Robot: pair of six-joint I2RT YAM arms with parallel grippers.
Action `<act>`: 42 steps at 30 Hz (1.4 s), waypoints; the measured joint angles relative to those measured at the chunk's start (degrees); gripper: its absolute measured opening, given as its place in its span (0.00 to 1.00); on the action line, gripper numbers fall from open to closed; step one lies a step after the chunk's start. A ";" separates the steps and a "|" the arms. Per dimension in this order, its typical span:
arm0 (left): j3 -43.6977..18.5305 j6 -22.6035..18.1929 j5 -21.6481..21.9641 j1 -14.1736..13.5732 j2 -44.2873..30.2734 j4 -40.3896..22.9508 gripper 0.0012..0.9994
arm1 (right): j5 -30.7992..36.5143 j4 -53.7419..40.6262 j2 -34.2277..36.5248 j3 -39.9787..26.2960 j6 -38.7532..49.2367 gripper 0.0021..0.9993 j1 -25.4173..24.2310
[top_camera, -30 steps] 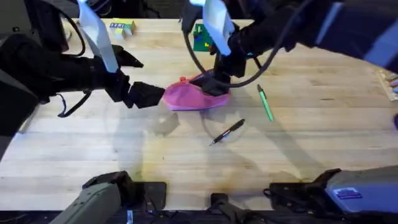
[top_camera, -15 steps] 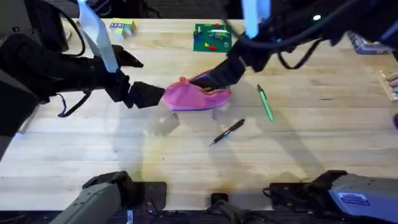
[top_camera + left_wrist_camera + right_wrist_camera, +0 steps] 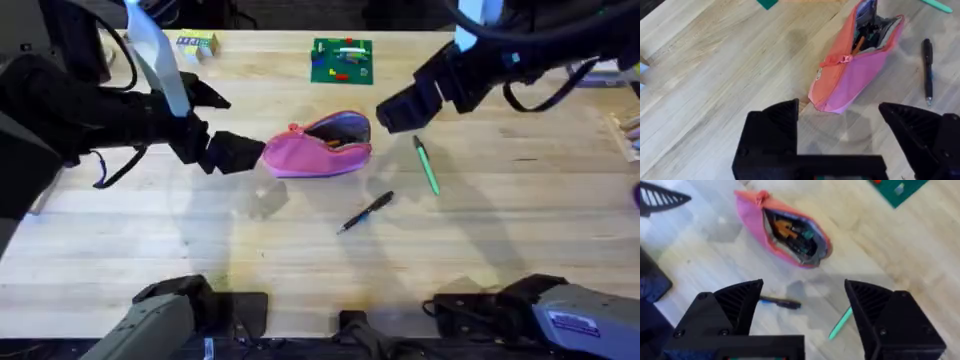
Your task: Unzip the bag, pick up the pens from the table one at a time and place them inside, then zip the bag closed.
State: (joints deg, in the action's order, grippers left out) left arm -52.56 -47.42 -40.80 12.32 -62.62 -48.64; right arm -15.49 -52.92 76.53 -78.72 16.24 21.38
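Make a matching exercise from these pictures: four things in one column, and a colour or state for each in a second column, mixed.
Things:
1. bag
2. pen by the right pincer
3. pen nearer the arm bases
4. left pincer

States:
a. black
b. open, empty, beside the bag's end
c. unzipped, items inside
d. light green

Pairs: 1-c, 2-d, 3-a, 4-b
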 joint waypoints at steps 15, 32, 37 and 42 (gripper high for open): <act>0.00 0.00 0.00 0.00 0.01 0.22 0.99 | 3.45 -2.43 -0.01 0.00 0.00 1.00 -0.04; 0.00 0.00 0.00 0.00 0.01 0.22 0.99 | 19.90 -9.66 -0.02 0.00 -0.03 1.00 -0.04; 0.00 0.00 0.00 0.00 0.01 0.22 0.99 | 20.66 -10.01 -0.02 0.00 -0.51 1.00 -0.04; 0.00 0.00 0.00 0.00 0.01 0.22 0.99 | 20.71 -9.86 -0.02 0.00 -4.62 1.00 -0.04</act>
State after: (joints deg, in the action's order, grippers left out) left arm -52.56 -47.42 -40.80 12.32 -62.61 -48.42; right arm 5.21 -62.79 76.51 -78.72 11.62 21.34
